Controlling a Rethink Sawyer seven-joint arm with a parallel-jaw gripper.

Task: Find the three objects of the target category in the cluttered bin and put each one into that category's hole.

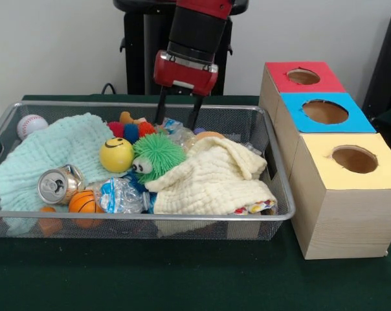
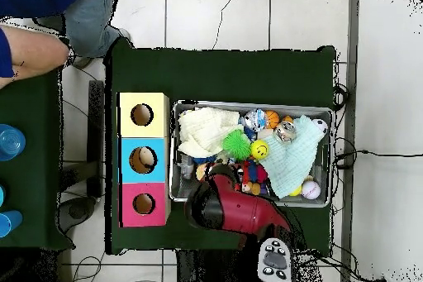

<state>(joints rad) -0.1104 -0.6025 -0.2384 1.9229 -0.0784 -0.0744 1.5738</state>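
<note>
My gripper hangs over the far side of the wire bin, fingers spread open and reaching down in front of the back rim. Just below them lie a crumpled clear plastic piece and small red, blue and orange toys. Further forward sit a yellow smiley ball, a green fuzzy toy, a soda can, a mini basketball and a crushed bottle. In the overhead view the red arm hides the gripper at the bin.
A mint cloth and a cream cloth cover parts of the bin. Red, blue and yellow boxes with round holes stand in a row beside it. A person shows at the overhead view's top left.
</note>
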